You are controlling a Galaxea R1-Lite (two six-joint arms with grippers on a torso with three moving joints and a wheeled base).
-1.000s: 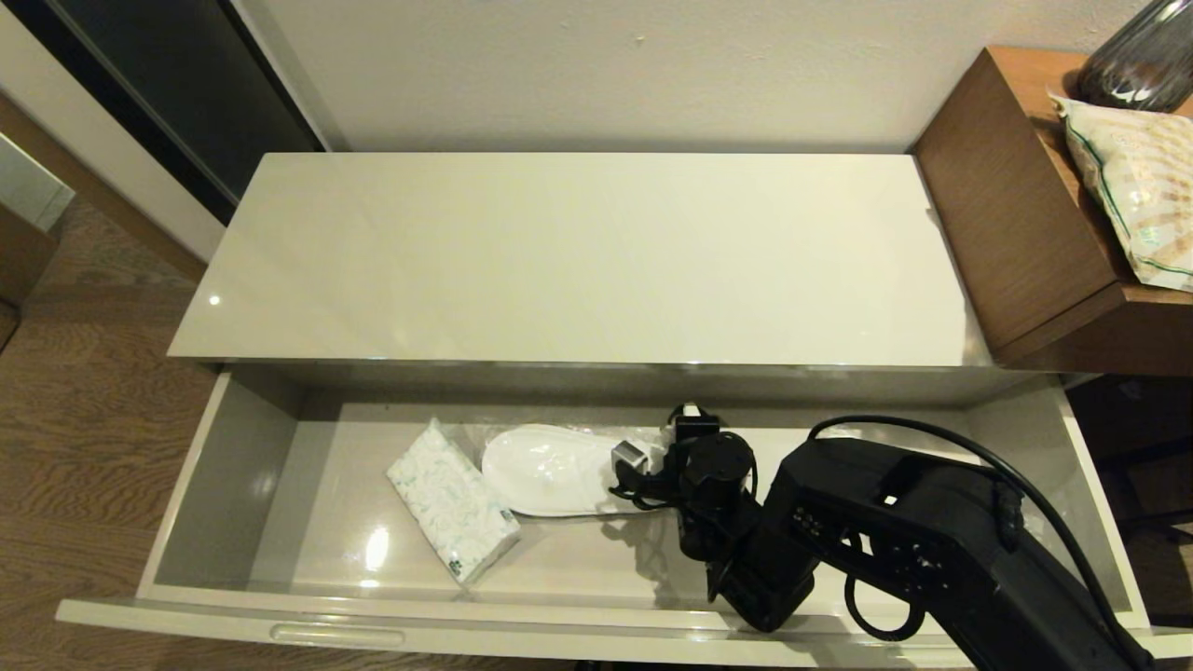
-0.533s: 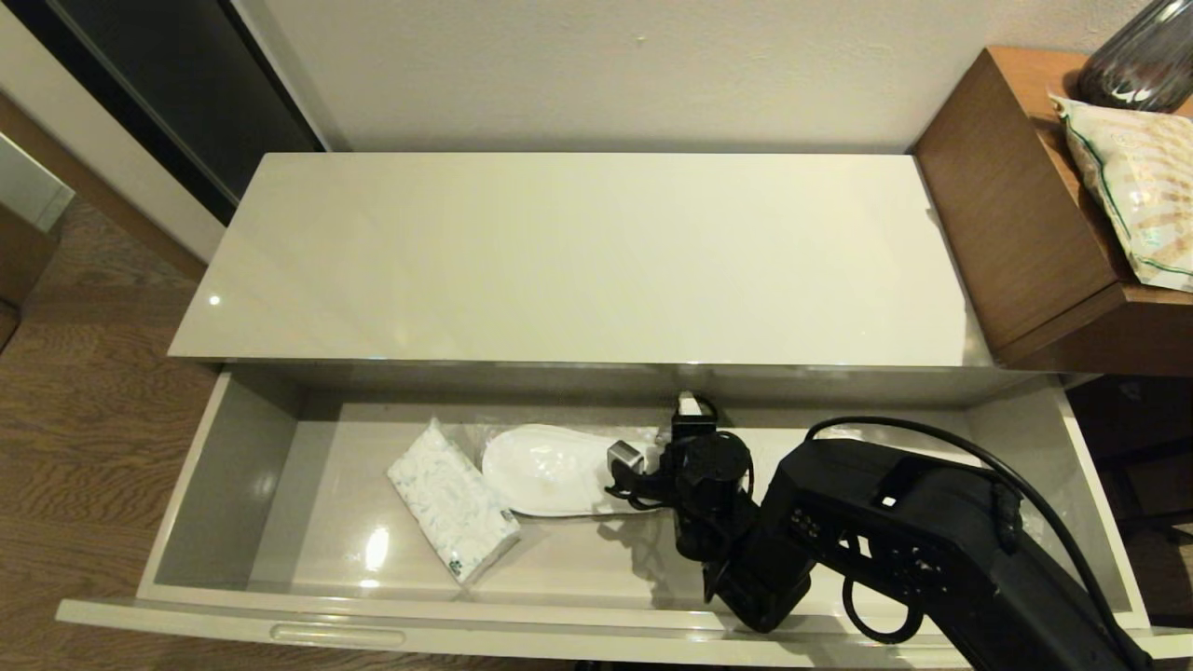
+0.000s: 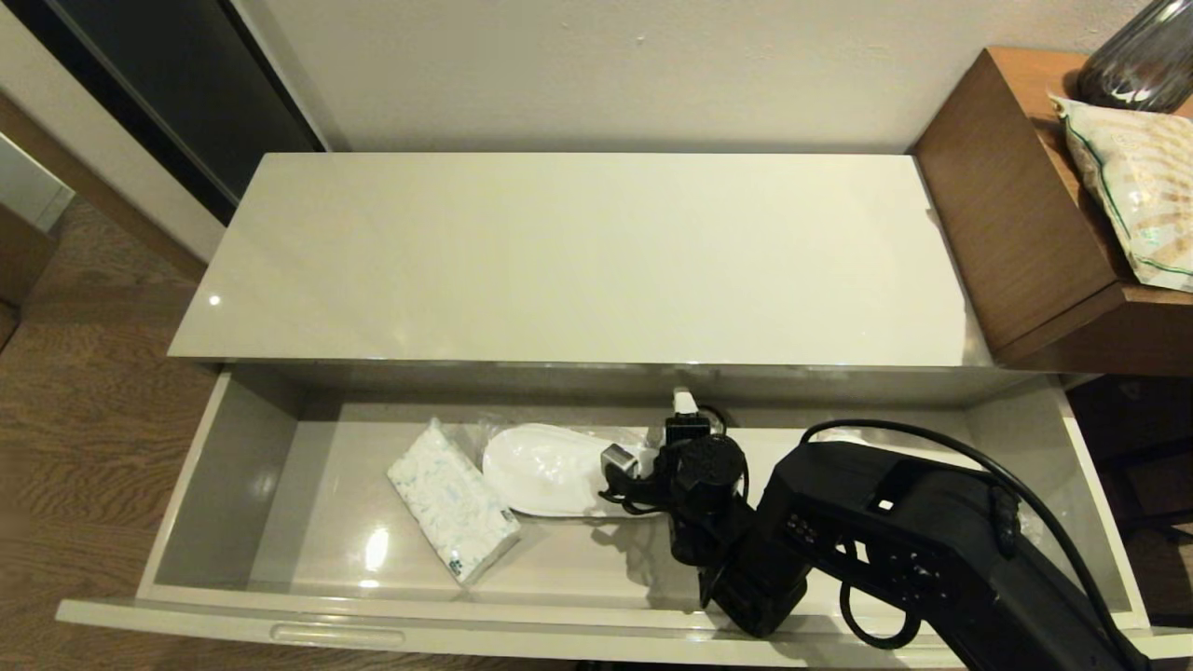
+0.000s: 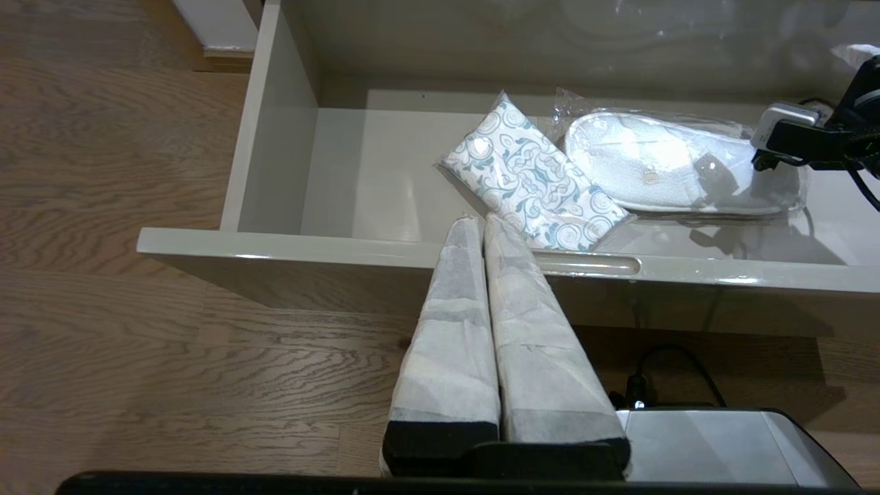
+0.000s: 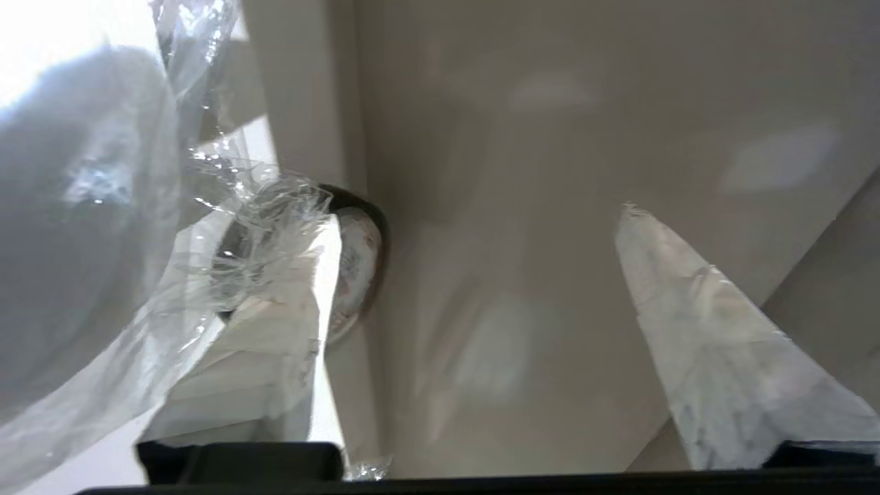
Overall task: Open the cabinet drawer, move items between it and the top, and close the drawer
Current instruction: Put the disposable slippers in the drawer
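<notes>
warm, dim indoor light; small glare spots dot the glossy top (image 3: 578,261) and drawer (image 3: 373,550) floor. the right wrist view is blurred, with one blown-out white corner.

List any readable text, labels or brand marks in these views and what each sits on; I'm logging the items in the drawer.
No text can be read in any view.
tissue pack: pale blue swirl print only; a small dark mark at one end in the head view is too small to read.
bagged white slippers: a tiny emblem, too small to read.
snack bag on the wooden table: print too blurred to read.
</notes>
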